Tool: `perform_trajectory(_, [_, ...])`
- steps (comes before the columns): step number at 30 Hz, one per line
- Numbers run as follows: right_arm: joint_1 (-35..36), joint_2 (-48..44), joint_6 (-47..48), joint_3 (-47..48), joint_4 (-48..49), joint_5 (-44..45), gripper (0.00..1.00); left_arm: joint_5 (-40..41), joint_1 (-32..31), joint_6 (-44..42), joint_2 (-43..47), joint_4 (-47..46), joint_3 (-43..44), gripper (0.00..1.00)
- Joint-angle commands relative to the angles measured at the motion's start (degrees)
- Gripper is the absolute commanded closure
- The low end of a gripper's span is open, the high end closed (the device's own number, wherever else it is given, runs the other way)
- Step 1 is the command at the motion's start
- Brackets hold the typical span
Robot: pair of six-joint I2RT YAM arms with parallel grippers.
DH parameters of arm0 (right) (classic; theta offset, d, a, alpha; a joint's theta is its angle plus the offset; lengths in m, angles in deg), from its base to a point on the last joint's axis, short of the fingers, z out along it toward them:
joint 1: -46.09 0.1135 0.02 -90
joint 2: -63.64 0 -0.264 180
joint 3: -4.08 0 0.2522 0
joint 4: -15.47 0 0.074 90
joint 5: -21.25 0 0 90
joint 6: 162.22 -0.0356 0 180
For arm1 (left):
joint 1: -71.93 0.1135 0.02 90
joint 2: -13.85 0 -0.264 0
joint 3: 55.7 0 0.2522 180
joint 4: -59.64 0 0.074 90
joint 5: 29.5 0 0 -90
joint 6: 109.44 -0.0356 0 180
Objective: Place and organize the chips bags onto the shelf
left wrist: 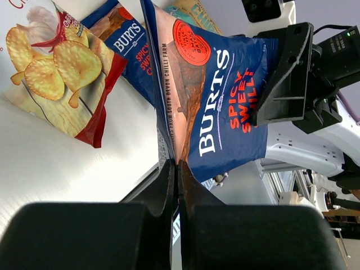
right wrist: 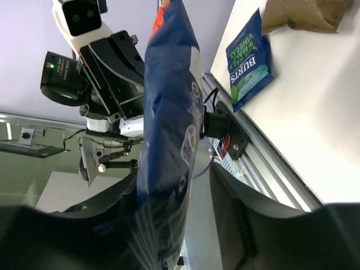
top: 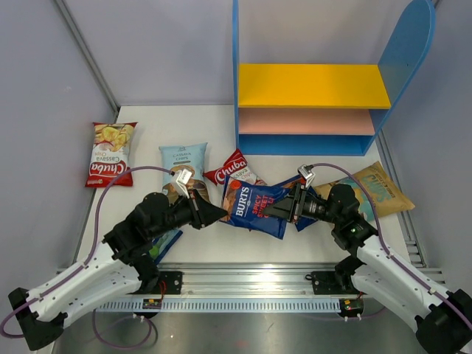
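A dark blue Burts Spicy Sweet Chilli bag (top: 253,205) is held up between both grippers at the table's front middle. My left gripper (top: 223,214) is shut on its left edge; the pinch shows in the left wrist view (left wrist: 179,166), with the bag (left wrist: 225,95) rising above it. My right gripper (top: 267,212) is open, its jaws around the bag's right edge (right wrist: 169,101) with a gap on one side (right wrist: 171,180). The shelf (top: 310,86) stands at the back right with bare boards.
On the table lie a red Chuba bag (top: 109,153) at far left, a light blue cassava bag (top: 183,164), a second Chuba bag (top: 234,169), a tan-gold bag (top: 377,188), a Burts bag (top: 305,216) under my right gripper and a Burts vinegar bag (right wrist: 249,59) by my left arm.
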Motion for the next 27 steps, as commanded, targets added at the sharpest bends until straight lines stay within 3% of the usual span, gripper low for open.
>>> perform_trajectory(1, [0.6,0.6,1.7,2.7,4.4,2.9,0.48,-1.7,-0.4,-0.3,0.9,-3.7,2.8,1.00])
perform_trajectory(8, [0.8,0.0,2.1,2.7,5.5,2.7,0.75,1.1,-0.4,-1.9,1.8,-0.3,4.9,0.98])
perform_trajectory(9, [0.7,-0.5,2.4,2.7,5.2,2.9,0.76,2.3,-0.4,-2.1,1.8,2.3,5.4,0.92])
perform_trajectory(10, [0.8,-0.7,2.5,2.8,4.9,3.5,0.77,5.0,-0.4,-2.6,2.0,3.8,6.2,0.75])
perform_trajectory(11, [0.8,-1.3,3.0,2.9,3.7,3.9,0.84,6.6,-0.4,-3.4,1.9,5.4,6.9,0.68])
perform_trajectory(13, [0.8,-1.8,3.5,3.1,2.9,5.5,0.85,11.9,-0.4,-4.1,1.9,11.2,9.7,0.57])
perform_trajectory(14, [0.8,-1.9,3.6,3.3,2.2,5.8,0.85,14.0,-0.4,-4.5,1.9,13.3,10.7,0.43])
perform_trajectory(17, [0.7,-0.8,5.5,5.1,0.7,8.3,0.85,24.3,-0.4,-5.2,1.3,27.6,16.7,0.25])
perform_trajectory(22, [-3.1,3.6,9.3,12.8,-2.4,11.1,0.87,36.8,-0.4,-7.1,2.9,39.5,24.1,0.20])
perform_trajectory(27, [-13.1,9.8,6.5,16.4,3.1,6.0,0.90,39.1,-0.4,-11.2,7.2,44.0,25.1,0.16])
